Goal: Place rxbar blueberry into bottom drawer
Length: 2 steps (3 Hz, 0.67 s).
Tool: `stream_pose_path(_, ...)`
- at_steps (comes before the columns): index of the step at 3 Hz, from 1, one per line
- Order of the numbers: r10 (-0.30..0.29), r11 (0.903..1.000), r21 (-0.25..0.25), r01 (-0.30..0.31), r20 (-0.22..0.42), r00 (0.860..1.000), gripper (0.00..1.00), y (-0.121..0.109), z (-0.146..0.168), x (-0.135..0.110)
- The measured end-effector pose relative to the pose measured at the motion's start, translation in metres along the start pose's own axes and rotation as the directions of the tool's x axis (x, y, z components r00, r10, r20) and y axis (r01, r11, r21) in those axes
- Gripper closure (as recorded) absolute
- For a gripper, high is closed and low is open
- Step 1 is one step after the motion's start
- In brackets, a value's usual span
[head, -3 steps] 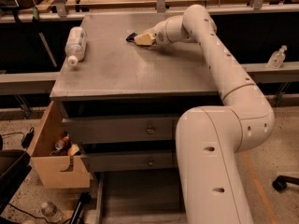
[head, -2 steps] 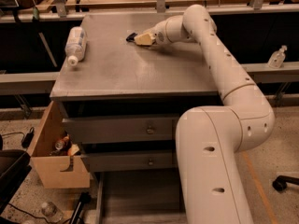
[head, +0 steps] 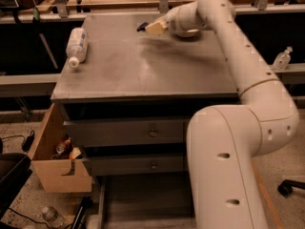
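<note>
Carrying stage: the rxbar blueberry (head: 141,26) is held at the claw (head: 151,28) tip. Next comes lifting it higher, then taking it to the bottom drawer (head: 143,202), well below.

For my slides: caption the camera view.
Robot's gripper at the far edge of the grey cabinet top, clear plastic bottle lying left, shallow grey bottom drawer open below.

Gripper (head: 144,27) has shifted farther back over cabinet top (head: 143,75).
</note>
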<state>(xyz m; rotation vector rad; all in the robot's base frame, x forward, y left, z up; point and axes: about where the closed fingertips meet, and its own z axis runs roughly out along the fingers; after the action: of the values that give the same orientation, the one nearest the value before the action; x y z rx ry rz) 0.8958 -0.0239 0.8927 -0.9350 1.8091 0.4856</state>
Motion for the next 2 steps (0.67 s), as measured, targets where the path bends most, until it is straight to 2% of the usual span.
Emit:
stream_pose_path(1, -0.066, 0.9939, 0.086, 0.069, -0.027, 0.997, 1.0, -0.013, -0.056, -0.04)
stream_pose_path(2, -0.11, 0.9826, 0.144, 0.118, -0.061, 0.992, 1.0, -0.019, -0.102, -0.065)
